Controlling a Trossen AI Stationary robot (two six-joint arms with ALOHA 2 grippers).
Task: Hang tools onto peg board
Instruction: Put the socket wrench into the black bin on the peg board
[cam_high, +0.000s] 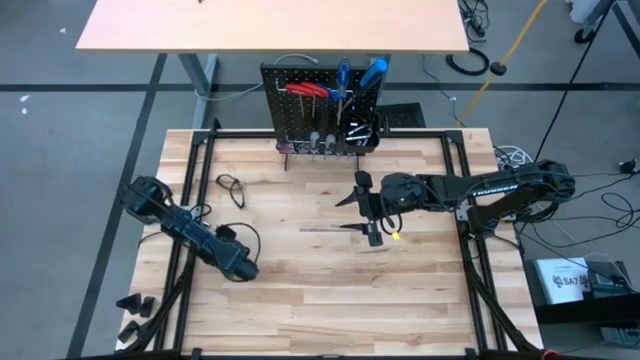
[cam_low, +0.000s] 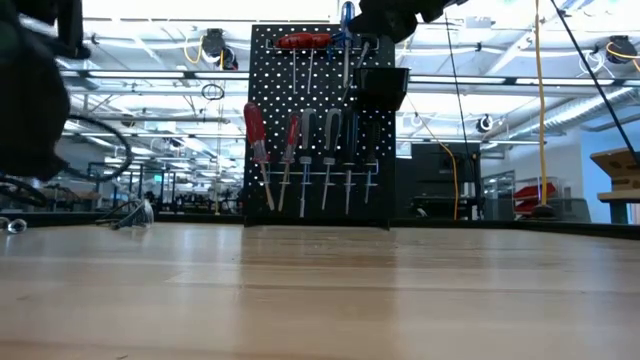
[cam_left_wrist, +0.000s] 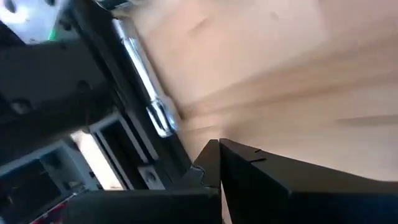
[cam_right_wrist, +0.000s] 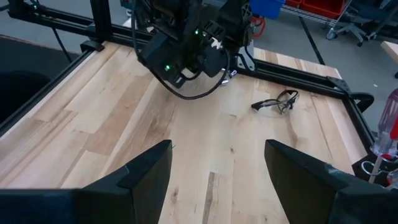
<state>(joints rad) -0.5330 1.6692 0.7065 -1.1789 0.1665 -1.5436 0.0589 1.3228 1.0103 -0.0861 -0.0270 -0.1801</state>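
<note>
Black-framed glasses (cam_high: 231, 189) are lying on the table's left side, a chrome socket tool also loose by the frame rail, while the peg board (cam_high: 300, 115) at the far edge is already carrying screwdrivers (cam_high: 358, 76) and hex keys (cam_high: 307, 90). The right gripper (cam_high: 374, 211) is hovering mid-table, jaws wide and empty, facing the glasses. It is staying put; the left gripper (cam_high: 240, 265), closed, is moving low over the table near the chrome tool.

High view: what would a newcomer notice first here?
The peg board at the table's far edge, already loaded with red- and blue-handled tools. Next, the open right gripper hovering mid-table, empty. The glasses lie on the wood toward the left arm's side.
</note>
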